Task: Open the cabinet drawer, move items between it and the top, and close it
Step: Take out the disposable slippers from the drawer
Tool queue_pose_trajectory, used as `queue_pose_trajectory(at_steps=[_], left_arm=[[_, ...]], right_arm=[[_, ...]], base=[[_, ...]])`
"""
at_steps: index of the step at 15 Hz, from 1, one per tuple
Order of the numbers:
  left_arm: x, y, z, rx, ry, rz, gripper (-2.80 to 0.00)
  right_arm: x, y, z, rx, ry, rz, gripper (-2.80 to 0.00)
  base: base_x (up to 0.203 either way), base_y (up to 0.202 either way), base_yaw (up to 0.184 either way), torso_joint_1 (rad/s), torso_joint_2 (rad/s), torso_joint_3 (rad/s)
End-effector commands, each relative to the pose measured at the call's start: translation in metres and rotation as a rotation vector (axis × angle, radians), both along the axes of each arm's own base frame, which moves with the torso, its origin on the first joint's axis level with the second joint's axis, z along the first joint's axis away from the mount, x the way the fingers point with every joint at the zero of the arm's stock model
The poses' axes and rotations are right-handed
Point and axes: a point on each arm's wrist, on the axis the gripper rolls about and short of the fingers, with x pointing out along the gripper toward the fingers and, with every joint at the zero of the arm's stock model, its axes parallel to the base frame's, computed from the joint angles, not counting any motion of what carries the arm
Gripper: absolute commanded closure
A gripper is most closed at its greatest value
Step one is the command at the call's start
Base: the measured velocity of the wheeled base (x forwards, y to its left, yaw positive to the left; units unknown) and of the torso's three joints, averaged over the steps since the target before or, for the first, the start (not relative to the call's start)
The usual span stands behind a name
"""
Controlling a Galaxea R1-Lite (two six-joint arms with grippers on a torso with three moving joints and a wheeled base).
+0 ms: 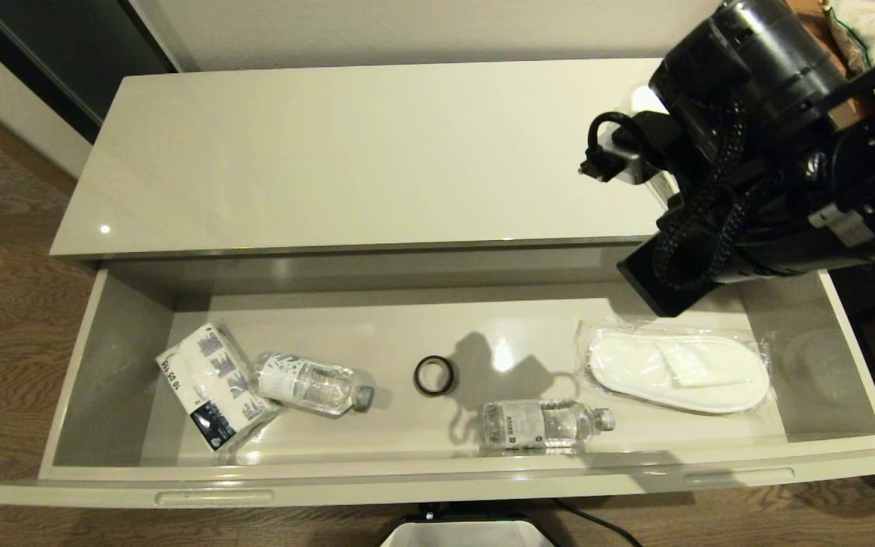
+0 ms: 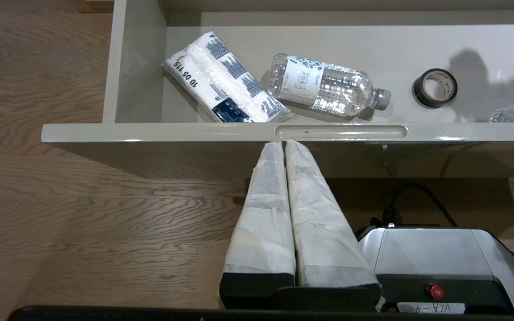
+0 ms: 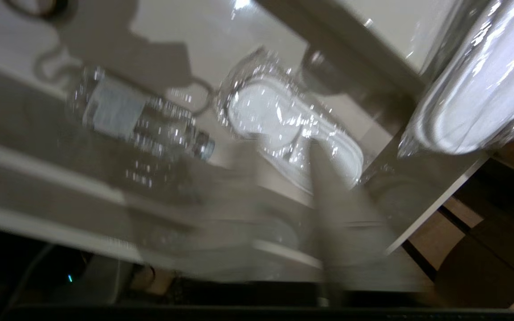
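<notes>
Right claw (image 3: 328,187) (shut) over drawer (image 1: 437,497)

Right arm (image 1: 772,167) over second slipper (image 1: 641,102) on top; right tool (image 3: 328,214) blurred

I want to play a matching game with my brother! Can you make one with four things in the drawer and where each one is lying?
Things:
1. tissue pack
2. tape roll
3. slipper
4. bottle with cap pointing right

Places in the open drawer, as the head view shows it:
A. right end
B. left end
C. near the front wall, between roll and slipper
D. about the middle

Pairs: 1-B, 2-D, 3-A, 4-C
</notes>
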Motion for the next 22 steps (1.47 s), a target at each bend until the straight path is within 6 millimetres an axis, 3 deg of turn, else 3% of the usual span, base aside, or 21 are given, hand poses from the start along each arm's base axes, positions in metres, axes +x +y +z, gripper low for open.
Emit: queue_pose_trajectory(at_steps=[1, 5, 7, 10, 13, 16, 20, 22], left_arm=[[0.0, 0.0, 0.0, 0.0, 0.0, 0.0, 0.0], [0.0, 0.0, 0.0, 0.0, 0.0, 0.0, 0.0], [0.0, 0.0, 0.0, 0.0, 0.0, 0.0, 0.0], [0.0, 0.0, 0.0, 0.0, 0.0, 0.0, 0.0], [0.0, 0.0, 0.0, 0.0, 0.0, 0.0, 0.0], [0.0, 0.0, 0.0, 0.0, 0.0, 0.0, 0.0], [0.0, 0.0, 0.0, 0.0, -0.002, 0.0, 0.0], [0.0, 0.0, 0.0, 0.0, 0.0, 0.0, 0.0]], right_arm=[[-0.033, -0.022, -0.004, -0.035, 0.031, 0.049, 0.0], [-0.066, -0.056, -0.005, -0.141, 0.06, 0.246, 0.0], [-0.065, -0.059, -0.005, -0.165, 0.081, 0.362, 0.0], [-0.061, -0.055, -0.02, -0.182, 0.116, 0.379, 0.0], [-0.068, -0.064, -0.039, -0.2, 0.183, 0.425, 0.0], [-0.061, -0.066, -0.054, -0.185, 0.184, 0.427, 0.0], [-0.068, -0.069, -0.047, -0.149, 0.114, 0.577, 0.0], [-0.076, -0.079, -0.04, -0.133, 0.088, 0.647, 0.0]], base=[[0.0, 0.0, 0.0, 0.0, 0.0, 0.0], [0.0, 0.0, 0.0, 0.0, 0.0, 0.0], [0.0, 0.0, 0.0, 0.0, 0.0, 0.0], [0.0, 0.0, 0.0, 0.0, 0.0, 0.0], [0.0, 0.0, 0.0, 0.0, 0.0, 0.0], [0.0, 0.0, 0.0, 0.0, 0.0, 0.0], [0.0, 0.0, 0.0, 0.0, 0.0, 0.0], [0.0, 0.0, 0.0, 0.0, 0.0, 0.0]])
